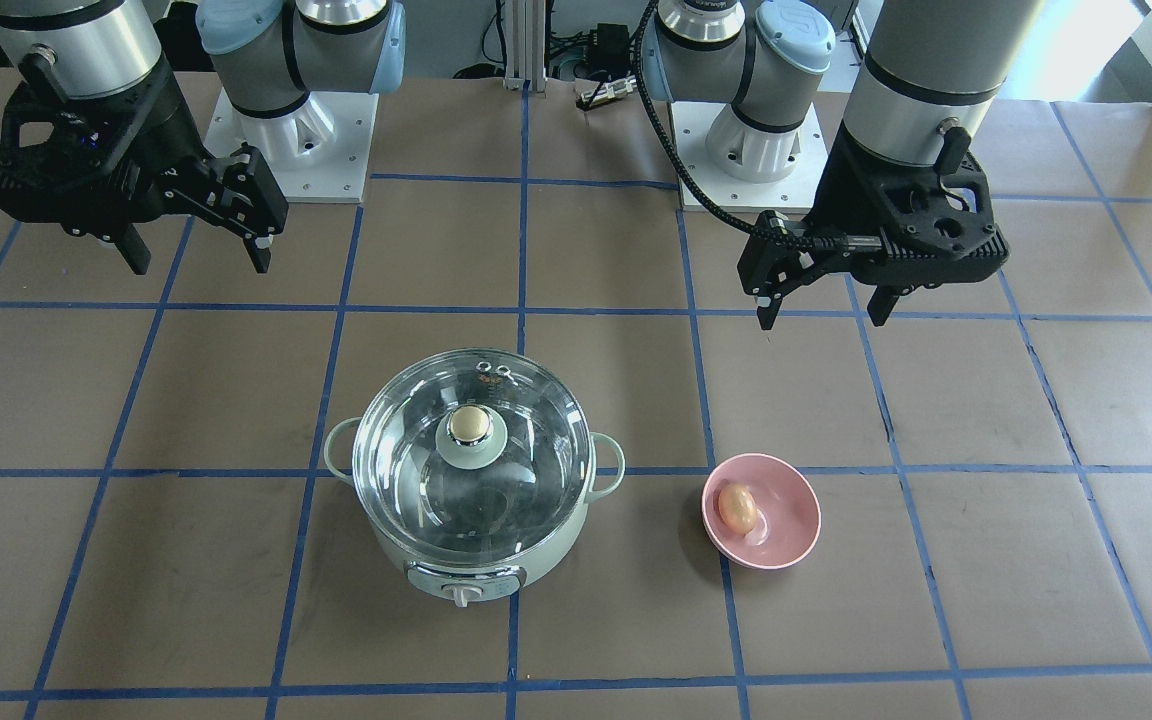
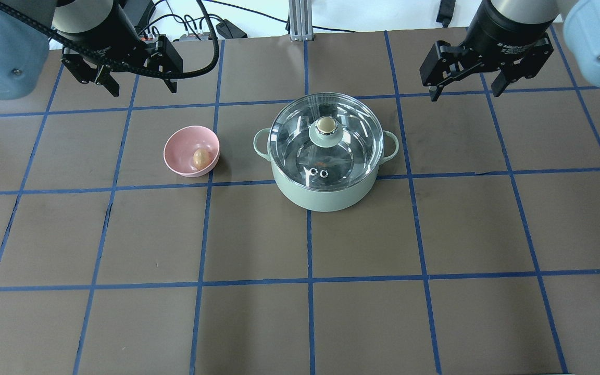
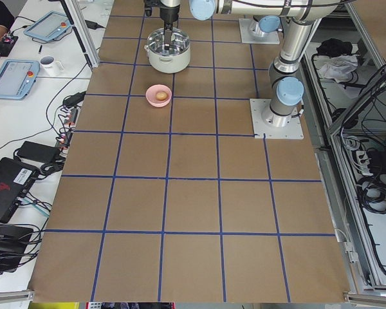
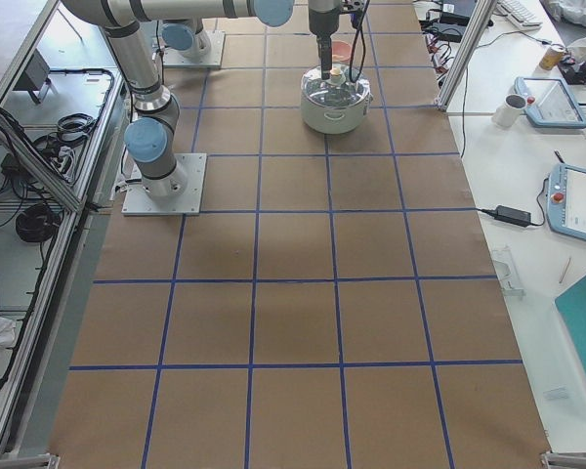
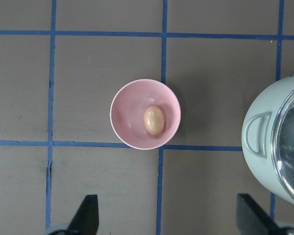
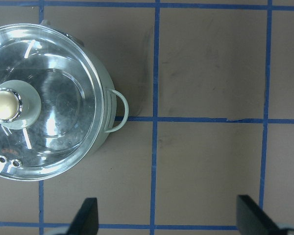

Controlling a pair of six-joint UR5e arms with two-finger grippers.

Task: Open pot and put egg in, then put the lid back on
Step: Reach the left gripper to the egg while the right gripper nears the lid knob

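Left tool (image 1: 821,318) hangs apart from egg (image 1: 737,507).

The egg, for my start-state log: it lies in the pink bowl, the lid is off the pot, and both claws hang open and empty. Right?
No. The lid sits on the pot, closing it, as the overhead exterior view shows. The egg is in the pink bowl, and the left claw and right claw are open and empty.
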